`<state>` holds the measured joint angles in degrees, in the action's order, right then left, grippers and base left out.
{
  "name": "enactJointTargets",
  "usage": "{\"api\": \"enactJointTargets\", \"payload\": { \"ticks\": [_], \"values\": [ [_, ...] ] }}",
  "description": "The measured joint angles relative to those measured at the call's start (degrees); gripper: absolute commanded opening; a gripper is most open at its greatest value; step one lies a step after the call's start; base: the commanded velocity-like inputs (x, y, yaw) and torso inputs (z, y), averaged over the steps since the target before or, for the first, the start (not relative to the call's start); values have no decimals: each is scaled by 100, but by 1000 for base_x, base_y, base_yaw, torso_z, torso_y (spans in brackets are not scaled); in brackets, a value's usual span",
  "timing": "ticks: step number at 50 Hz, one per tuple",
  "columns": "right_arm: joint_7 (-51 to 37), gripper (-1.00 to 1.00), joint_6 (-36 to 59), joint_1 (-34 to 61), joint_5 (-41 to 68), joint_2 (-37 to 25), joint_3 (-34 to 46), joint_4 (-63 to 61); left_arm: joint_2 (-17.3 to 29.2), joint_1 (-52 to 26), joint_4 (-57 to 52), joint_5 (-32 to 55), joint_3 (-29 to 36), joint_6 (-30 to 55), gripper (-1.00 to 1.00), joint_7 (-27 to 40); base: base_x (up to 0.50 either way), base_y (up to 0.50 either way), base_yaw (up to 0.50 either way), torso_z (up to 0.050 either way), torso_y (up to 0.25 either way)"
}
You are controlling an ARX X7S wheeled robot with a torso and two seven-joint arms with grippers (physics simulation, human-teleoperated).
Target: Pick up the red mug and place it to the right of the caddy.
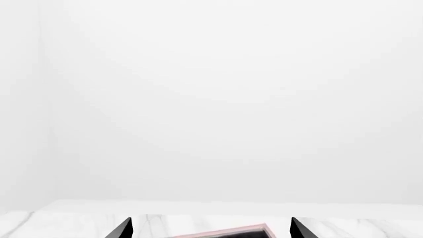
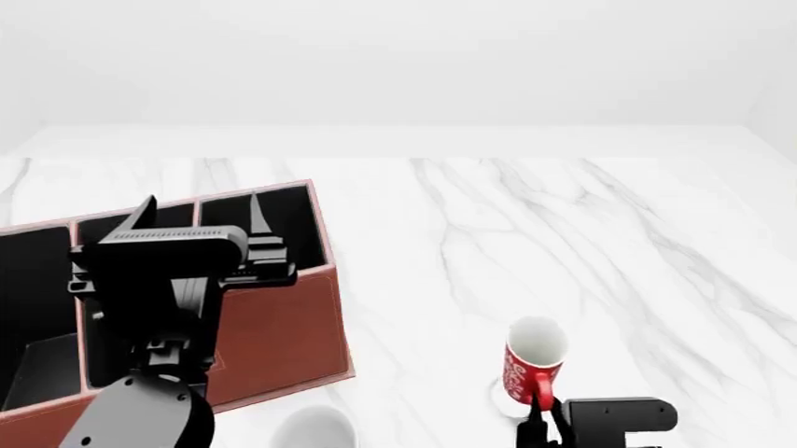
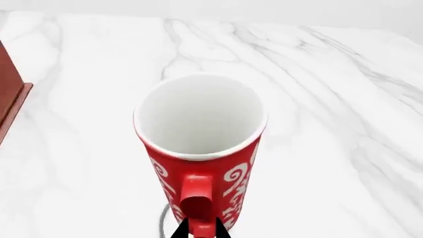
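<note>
The red mug [image 2: 533, 366] with its white scrolled pattern and white interior is near the front right of the marble table, tilted and seemingly held just above the table. My right gripper [image 2: 544, 422] is shut on its red handle; the right wrist view shows the mug [image 3: 201, 148] close up with both fingertips pinching the handle [image 3: 198, 201]. The caddy [image 2: 268, 322], a reddish-brown box with black-lined compartments, stands at the left. My left gripper [image 2: 200, 219] hovers open above the caddy; its wrist view shows mostly the white back wall, with the caddy's pink rim [image 1: 231, 232] and dark inside just visible at the bottom edge between the two fingertips.
A plain white mug [image 2: 317, 431] shows at the bottom edge, just in front of the caddy's right corner. The caddy's corner [image 3: 10, 99] appears at the edge of the right wrist view. White marbled tabletop [image 2: 598, 243] stretches right of the caddy to the back wall.
</note>
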<state>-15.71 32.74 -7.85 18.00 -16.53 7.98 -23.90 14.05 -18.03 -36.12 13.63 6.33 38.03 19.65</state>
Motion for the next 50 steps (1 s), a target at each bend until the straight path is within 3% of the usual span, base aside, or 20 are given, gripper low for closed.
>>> {"api": "enactJointTargets", "payload": {
  "ticks": [15, 32, 50],
  "values": [
    [480, -100, 1220, 1237, 355, -546, 203, -806, 28, -39, 18, 32, 7, 6, 100, 41, 0, 0, 0, 0, 1],
    [1937, -100, 1503, 3057, 699, -496, 1032, 706, 61, -69, 82, 59, 8, -22, 100, 84, 0, 0, 0, 0, 1],
    [2755, -100, 1099, 3803, 670, -184, 1640, 1929, 93, -72, 120, 110, 1, -44, 100, 119, 0, 0, 0, 0, 1]
  ]
}}
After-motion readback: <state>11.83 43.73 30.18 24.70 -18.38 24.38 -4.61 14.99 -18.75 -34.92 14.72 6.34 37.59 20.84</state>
